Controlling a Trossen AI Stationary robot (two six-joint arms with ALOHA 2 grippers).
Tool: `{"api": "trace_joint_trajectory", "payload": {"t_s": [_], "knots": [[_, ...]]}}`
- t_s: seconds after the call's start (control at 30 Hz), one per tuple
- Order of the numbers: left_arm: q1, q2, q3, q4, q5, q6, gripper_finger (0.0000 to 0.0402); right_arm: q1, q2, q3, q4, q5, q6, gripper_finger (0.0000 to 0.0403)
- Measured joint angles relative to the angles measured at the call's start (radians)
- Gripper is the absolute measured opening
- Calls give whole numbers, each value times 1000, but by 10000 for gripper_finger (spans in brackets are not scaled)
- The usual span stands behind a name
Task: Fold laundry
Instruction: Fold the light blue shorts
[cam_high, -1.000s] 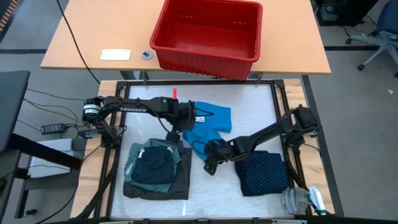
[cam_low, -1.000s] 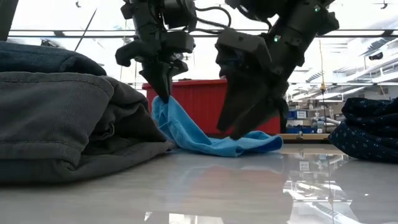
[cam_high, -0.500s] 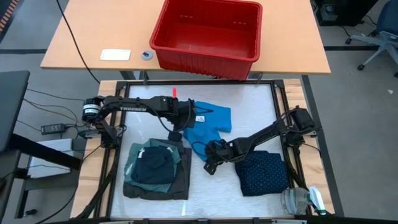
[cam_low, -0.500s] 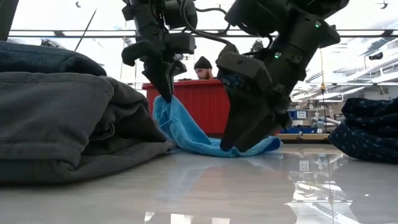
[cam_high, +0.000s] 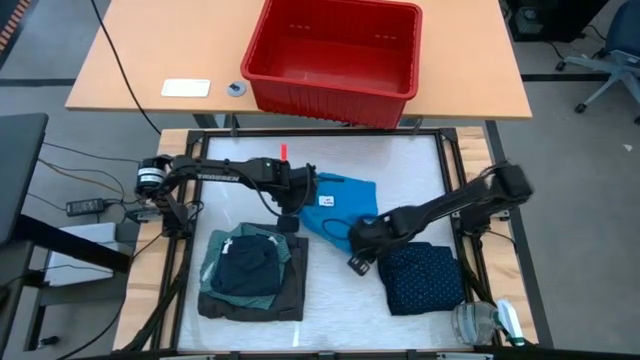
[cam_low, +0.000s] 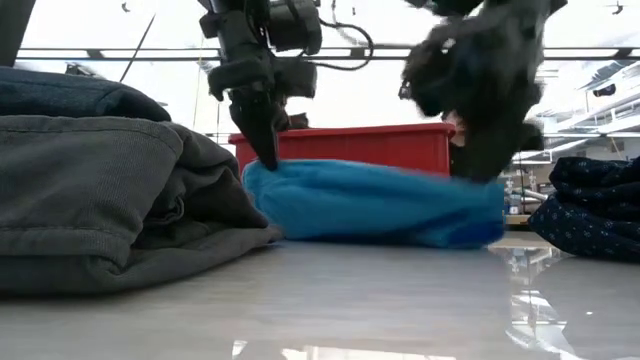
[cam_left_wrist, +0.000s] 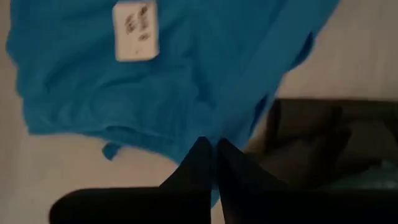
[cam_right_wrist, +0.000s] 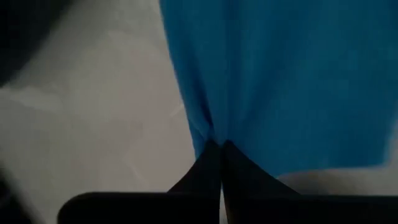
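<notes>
Both claws grasp the same blue garment (cam_high: 340, 205), which lies stretched between them in the middle of the white table (cam_high: 400, 160). The left gripper (cam_high: 289, 213) is clenched on the cloth's edge, just beside the stack of folded grey and dark pieces (cam_high: 250, 272). The right gripper (cam_high: 362, 243) pinches the opposite edge, with the folded navy dotted piece (cam_high: 424, 277) just beside it. Beyond both claws stands a red basket (cam_high: 335, 55).

Both tools apparently pinching blue garment (cam_high: 335, 208).
</notes>
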Motion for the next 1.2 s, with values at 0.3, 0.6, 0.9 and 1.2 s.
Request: {"api": "trace_joint_trajectory", "payload": {"t_s": [0.3,0.6,0.9,1.2], "knots": [[-85,78,0,23,140,-143,6,-7,-196,0,-301,-7,-50,2],[-45,73,38,49,144,-142,7,-103,-312,0,-348,55,-175,0],[131,70,80,135,101,-107,8,-405,-269,-21,-364,74,-511,0],[295,161,80,515,57,-105,24,-766,-167,-126,-225,20,-671,2]]}}
